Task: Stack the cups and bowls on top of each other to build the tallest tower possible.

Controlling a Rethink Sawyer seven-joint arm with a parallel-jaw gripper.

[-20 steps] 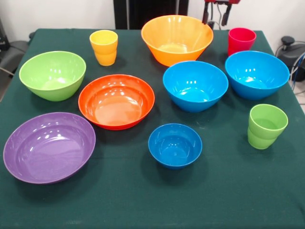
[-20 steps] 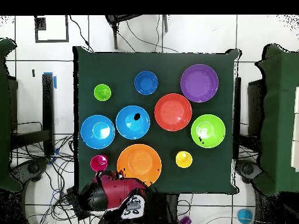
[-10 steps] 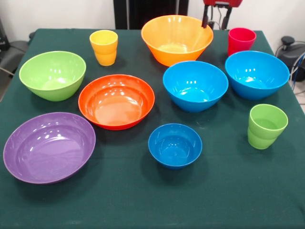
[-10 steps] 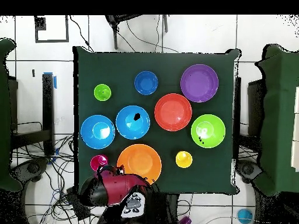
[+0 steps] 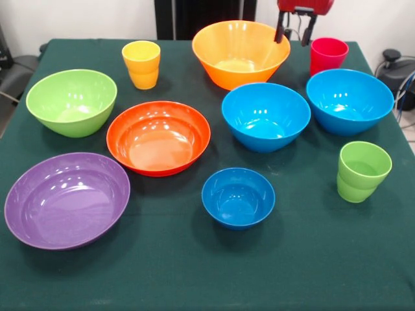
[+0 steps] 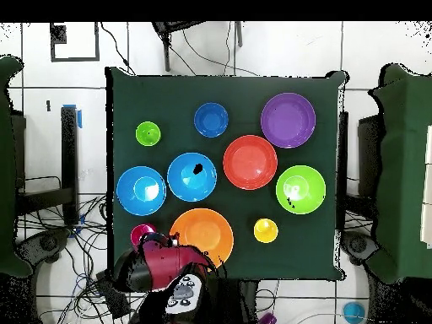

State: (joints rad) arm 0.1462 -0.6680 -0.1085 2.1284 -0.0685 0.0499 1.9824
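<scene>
1. I see the table (image 5: 194,278) under a dark green cloth, bare along its near edge; a white wall stands behind it, and the overhead view shows a pale tiled floor (image 6: 253,59) with loose cables.
2. Taking the orange-red bowl (image 5: 159,137) as my landmark: the purple bowl (image 5: 67,199) sits left and nearer the camera, the lime green bowl (image 5: 71,102) left and further back, and the yellow cup (image 5: 141,63) behind it.
3. Right of the landmark stand two blue bowls (image 5: 266,116) (image 5: 350,101); the small blue bowl (image 5: 238,197) is right and nearer.
4. The yellow-orange bowl (image 5: 240,53) is behind and right of the landmark, and the red-pink cup (image 5: 328,55) further right still.
5. The light green cup (image 5: 362,171) is farthest right.
6. Nothing is nested; every piece stands apart.
7. The tool (image 5: 293,31) hangs between the yellow-orange bowl and the red-pink cup, prongs spread and empty.
8. The arm is cut off at the top edge, and overhead it hides part of the red-pink cup.
</scene>
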